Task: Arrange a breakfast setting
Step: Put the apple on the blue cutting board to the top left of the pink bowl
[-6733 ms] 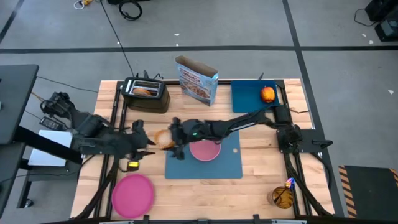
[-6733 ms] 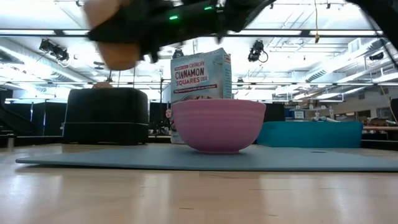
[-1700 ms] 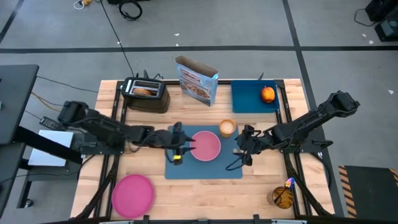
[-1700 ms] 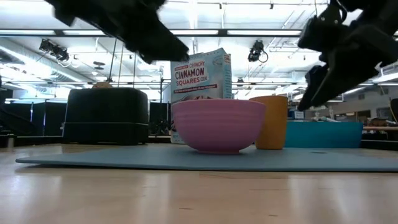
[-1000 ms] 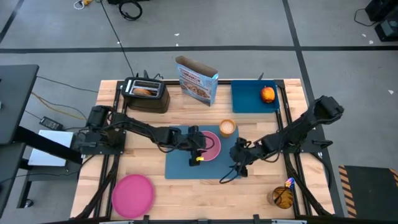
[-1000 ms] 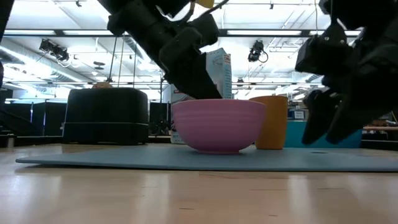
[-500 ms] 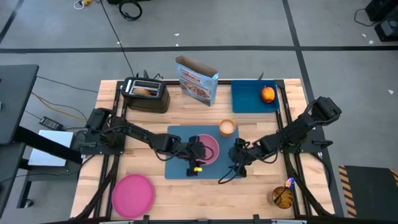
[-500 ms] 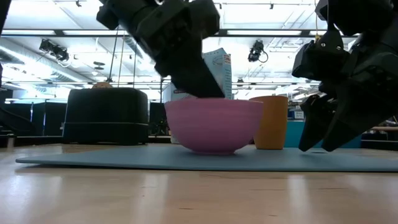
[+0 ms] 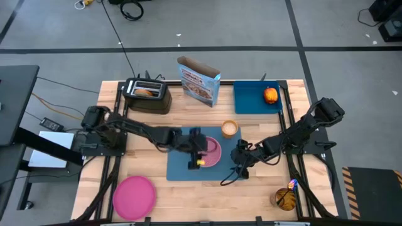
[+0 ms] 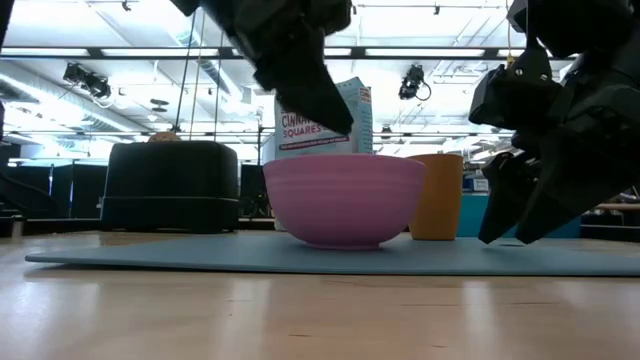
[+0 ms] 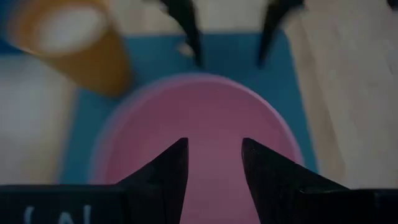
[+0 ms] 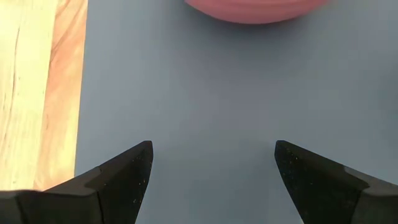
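Observation:
The small pink bowl [image 9: 215, 150] stands on the blue placemat [image 9: 213, 173], with the tan cup [image 9: 230, 129] upright at its far right, also on the mat. My left gripper [image 9: 202, 152] hovers over the bowl's left part, open and empty; in the low view its fingertips [image 10: 338, 122] are clear above the rim [image 10: 345, 158]. My right gripper [image 9: 234, 168] is wide open and empty just above the mat [image 12: 205, 93], right of the bowl. The pink plate [image 9: 134, 194] lies at the near left. The apple [image 9: 270, 95] sits on the blue tray.
A black toaster [image 9: 147, 94] and a cereal box [image 9: 200, 80] stand along the far edge, and the blue tray [image 9: 254, 100] is at the far right. A container holding the spoon [image 9: 286, 196] stands at the near right corner. Bare wood lies near the mat.
The bowl has slid a little toward the table's left on the placemat, staying upright. My left gripper, down at the bowl's rim half a second ago, has since risen clear of it. My right gripper has come across and down beside the bowl.

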Available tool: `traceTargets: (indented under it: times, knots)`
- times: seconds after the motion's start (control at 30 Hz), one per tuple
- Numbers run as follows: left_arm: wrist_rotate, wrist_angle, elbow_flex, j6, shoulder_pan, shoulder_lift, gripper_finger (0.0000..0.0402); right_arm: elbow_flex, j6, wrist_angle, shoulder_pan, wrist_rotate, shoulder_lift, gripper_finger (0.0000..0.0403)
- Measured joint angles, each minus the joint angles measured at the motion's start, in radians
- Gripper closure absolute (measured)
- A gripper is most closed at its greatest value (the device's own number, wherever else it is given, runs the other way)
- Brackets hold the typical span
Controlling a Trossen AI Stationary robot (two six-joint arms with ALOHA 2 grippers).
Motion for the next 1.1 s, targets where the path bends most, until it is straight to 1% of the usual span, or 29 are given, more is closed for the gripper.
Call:
traceTargets:
  times: [0.1, 0.23, 0.27, 0.33, 0.4, 0.47, 0.6, 0.63, 0.73, 0.83, 0.9, 0.93, 1.03, 1.1]
  knots:
    - [-0.003, 0.01, 0.0, 0.026, 0.038, -0.059, 0.0244, -0.001, 0.004, -0.034, 0.001, -0.001, -0.047, 0.0061]
    - [0.016, 0.069, 0.001, 0.074, 0.055, -0.127, 0.0244, 0.0, 0.028, -0.147, 0.002, -0.001, -0.192, 0.0071]
    - [0.029, 0.09, 0.001, 0.083, 0.055, -0.137, 0.0244, 0.0, 0.037, -0.192, 0.002, -0.001, -0.233, 0.0073]
    - [0.1, 0.152, -0.001, 0.103, 0.055, -0.148, 0.0244, 0.022, 0.061, -0.314, 0.002, 0.016, -0.314, 0.0077]
    - [0.18, 0.245, -0.013, 0.123, 0.054, -0.151, 0.0244, 0.07, 0.086, -0.447, 0.002, 0.071, -0.387, 0.0081]
    - [0.23, 0.315, -0.027, 0.134, 0.054, -0.151, 0.0244, 0.128, 0.102, -0.571, -0.003, 0.148, -0.454, 0.0084]
    - [0.238, 0.368, -0.064, 0.132, 0.057, -0.151, 0.0244, 0.216, 0.15, -0.778, -0.052, 0.321, -0.546, 0.0091]
    - [0.238, 0.372, -0.073, 0.13, 0.051, -0.151, 0.0244, 0.233, 0.172, -0.817, -0.077, 0.344, -0.562, 0.0092]
    - [0.236, 0.38, -0.106, 0.144, 0.011, -0.151, 0.0244, 0.258, 0.252, -0.924, -0.186, 0.358, -0.588, 0.0097]
    - [0.239, 0.417, -0.152, 0.15, -0.037, -0.15, 0.0244, 0.258, 0.37, -1.011, -0.329, 0.367, -0.59, 0.0102]
    - [0.235, 0.458, -0.18, 0.147, -0.065, -0.15, 0.0244, 0.258, 0.409, -1.051, -0.436, 0.367, -0.578, 0.0106]
    - [0.229, 0.481, -0.191, 0.137, -0.077, -0.15, 0.0244, 0.258, 0.396, -1.06, -0.488, 0.366, -0.568, 0.0107]
    - [0.225, 0.532, -0.223, 0.111, -0.118, -0.15, 0.0244, 0.258, 0.289, -1.039, -0.616, 0.363, -0.532, 0.0104]
    - [0.222, 0.538, -0.239, 0.108, -0.15, -0.15, 0.0244, 0.258, 0.274, -1.007, -0.691, 0.357, -0.504, 0.0097]
